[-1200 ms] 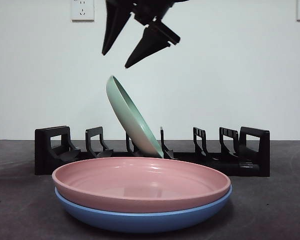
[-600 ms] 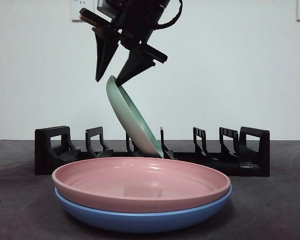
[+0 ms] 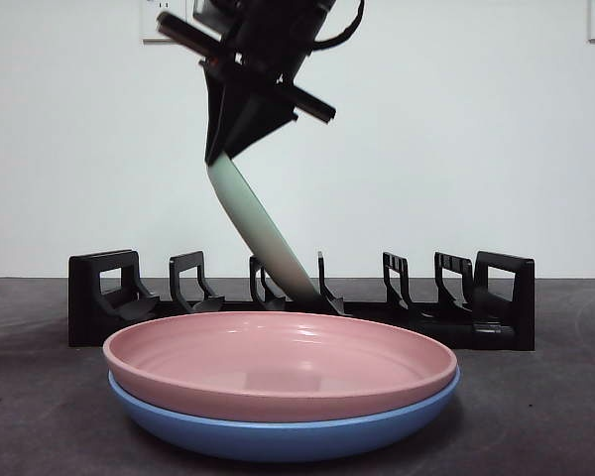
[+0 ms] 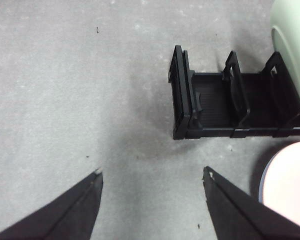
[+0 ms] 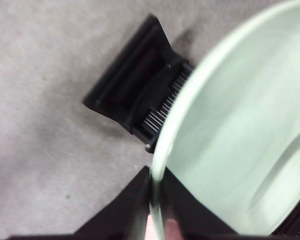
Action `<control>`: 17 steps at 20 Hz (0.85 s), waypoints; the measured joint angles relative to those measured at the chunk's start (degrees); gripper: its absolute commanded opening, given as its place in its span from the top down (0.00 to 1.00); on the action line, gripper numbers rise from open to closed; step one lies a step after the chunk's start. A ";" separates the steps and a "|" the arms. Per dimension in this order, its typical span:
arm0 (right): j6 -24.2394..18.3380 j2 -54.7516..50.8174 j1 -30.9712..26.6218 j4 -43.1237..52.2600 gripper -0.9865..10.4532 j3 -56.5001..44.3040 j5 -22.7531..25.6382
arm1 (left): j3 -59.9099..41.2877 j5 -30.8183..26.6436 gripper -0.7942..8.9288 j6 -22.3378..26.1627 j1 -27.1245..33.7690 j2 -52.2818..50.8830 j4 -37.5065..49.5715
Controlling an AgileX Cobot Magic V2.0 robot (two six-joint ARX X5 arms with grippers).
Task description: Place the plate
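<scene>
A pale green plate (image 3: 255, 235) stands tilted in a middle slot of the black dish rack (image 3: 103, 297), its top leaning left. My right gripper (image 3: 219, 152) is shut on its upper rim; the right wrist view shows the jaws (image 5: 155, 199) pinching the green plate (image 5: 235, 150) edge over the rack (image 5: 135, 95). My left gripper (image 4: 150, 180) is open and empty, above bare table beside the rack's end (image 4: 182, 95). The green plate (image 4: 292, 45) shows at that view's edge.
A pink plate (image 3: 278, 362) lies stacked on a blue plate (image 3: 278, 438) in front of the rack, near the camera. The pink plate (image 4: 290, 185) also shows in the left wrist view. Several rack slots on both sides of the green plate are free.
The right gripper came down from above onto the green plate's top rim and closed on it. The plate now stands more edge-on. The stacked plates have not moved.
</scene>
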 measured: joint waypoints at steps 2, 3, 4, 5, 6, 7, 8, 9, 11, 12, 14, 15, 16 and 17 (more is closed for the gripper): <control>-0.02 -2.47 0.02 0.02 0.90 0.00 -0.37 | 0.00 0.00 0.59 -0.76 0.00 0.00 0.68; -0.02 -4.20 0.04 -0.11 0.90 0.00 -0.46 | 0.00 0.00 0.59 -0.98 0.00 0.00 0.90; -0.02 -5.81 0.09 -0.31 0.90 0.00 -0.66 | 0.00 0.00 0.59 -1.07 0.00 0.00 0.90; -0.04 -7.23 0.09 -0.48 0.90 0.00 -1.70 | 0.00 0.00 0.59 -1.16 0.00 0.00 0.90; -0.04 -8.57 0.09 -0.77 0.90 0.00 -3.23 | 0.00 0.00 0.59 -1.16 0.00 0.00 0.90; -0.02 -9.75 0.11 -0.98 0.90 0.00 -4.90 | 0.00 0.00 0.59 -1.16 0.00 0.00 0.90; 0.00 -10.88 0.22 -1.11 0.90 0.00 -6.16 | 0.00 0.00 0.59 -1.16 0.00 0.00 0.90; -0.04 -11.96 0.37 -1.09 0.90 0.00 -6.99 | 0.00 0.00 0.59 -1.16 0.00 0.00 0.90; -0.68 -14.69 1.09 -1.33 0.90 0.00 -7.69 | 0.00 0.00 0.59 -1.16 0.00 0.00 0.90; -1.64 -16.37 1.68 -1.92 0.90 0.00 -7.69 | 0.00 0.00 0.59 -1.16 0.00 0.00 0.90; -4.39 -20.06 3.15 -4.48 0.90 0.00 -7.45 | 0.00 0.00 0.59 -1.16 0.00 0.00 0.92; -5.64 -21.57 3.89 -5.84 0.90 0.00 -6.47 | 0.00 0.00 0.59 -1.16 0.00 0.00 0.90; -7.02 -23.12 4.94 -7.13 0.90 0.00 -4.50 | 0.00 0.00 0.59 -1.16 0.00 0.00 0.90; -8.28 -24.22 6.05 -7.63 0.90 -0.11 -2.10 | 0.00 0.00 0.59 -1.16 0.00 0.00 0.90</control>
